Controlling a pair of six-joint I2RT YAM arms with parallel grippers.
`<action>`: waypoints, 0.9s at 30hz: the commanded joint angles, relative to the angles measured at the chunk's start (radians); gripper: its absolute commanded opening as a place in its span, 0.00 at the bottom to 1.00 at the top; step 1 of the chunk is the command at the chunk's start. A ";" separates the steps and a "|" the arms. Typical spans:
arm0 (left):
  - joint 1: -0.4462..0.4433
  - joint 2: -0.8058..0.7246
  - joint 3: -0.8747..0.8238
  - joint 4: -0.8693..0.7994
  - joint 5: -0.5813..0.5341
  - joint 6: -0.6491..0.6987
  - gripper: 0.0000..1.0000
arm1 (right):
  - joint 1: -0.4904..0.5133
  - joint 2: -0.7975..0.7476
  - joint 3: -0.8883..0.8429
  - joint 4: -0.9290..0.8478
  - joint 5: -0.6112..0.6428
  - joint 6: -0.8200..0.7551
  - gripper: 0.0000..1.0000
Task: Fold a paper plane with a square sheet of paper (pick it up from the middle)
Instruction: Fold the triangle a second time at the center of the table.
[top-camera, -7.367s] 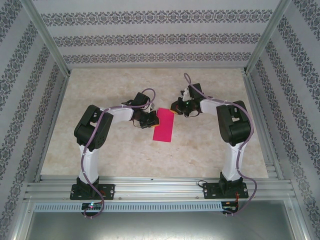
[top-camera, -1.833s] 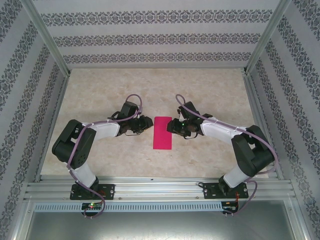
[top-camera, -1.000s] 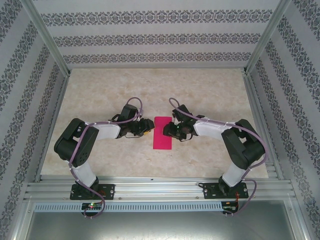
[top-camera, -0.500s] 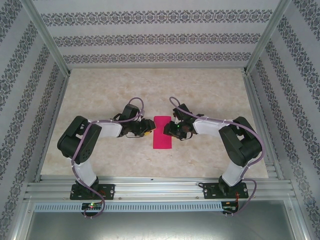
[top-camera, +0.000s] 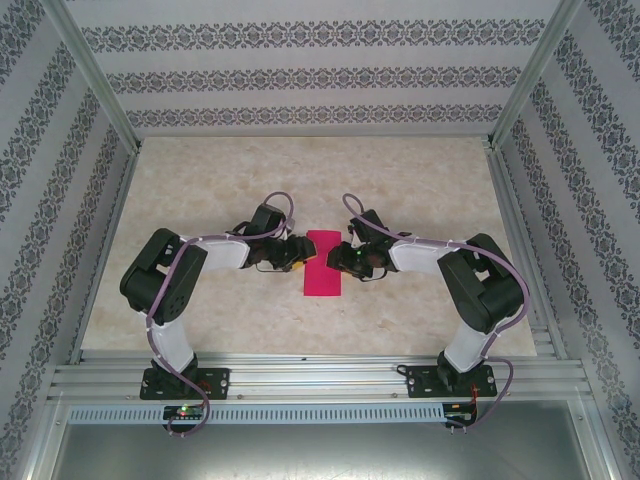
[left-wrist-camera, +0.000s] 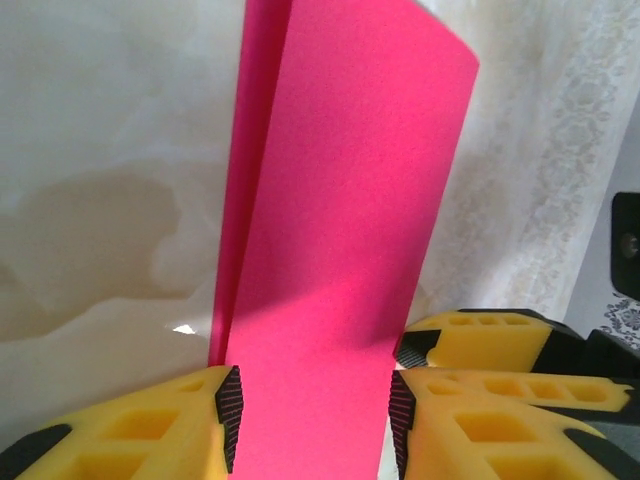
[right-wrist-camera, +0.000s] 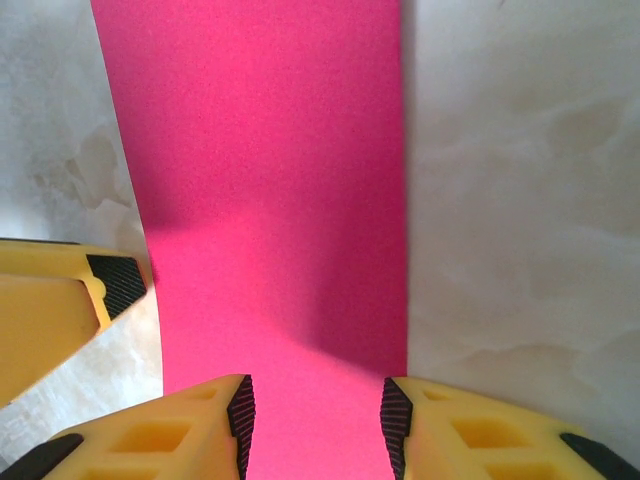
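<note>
Left tool and right tool hem the paper; far table lies open.

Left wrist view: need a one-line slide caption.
Left end effector straddles the folded square sheet of paper, its top layer bowed up off the table.

Robot test cell, laboratory type. A left arm and a right arm are bolted to an aluminium rail at the near edge of a marble-patterned worktop. Aluminium posts and patterned wall panels enclose it on three sides.
</note>
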 joint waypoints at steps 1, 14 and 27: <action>-0.015 -0.006 0.015 -0.066 -0.040 0.030 0.48 | -0.003 0.040 -0.043 -0.037 0.029 0.008 0.43; -0.034 0.038 0.043 -0.055 0.005 0.037 0.48 | -0.003 0.037 -0.054 -0.019 0.023 0.022 0.43; -0.038 -0.045 0.028 -0.085 -0.062 0.045 0.48 | -0.005 0.039 -0.072 -0.005 0.027 0.026 0.42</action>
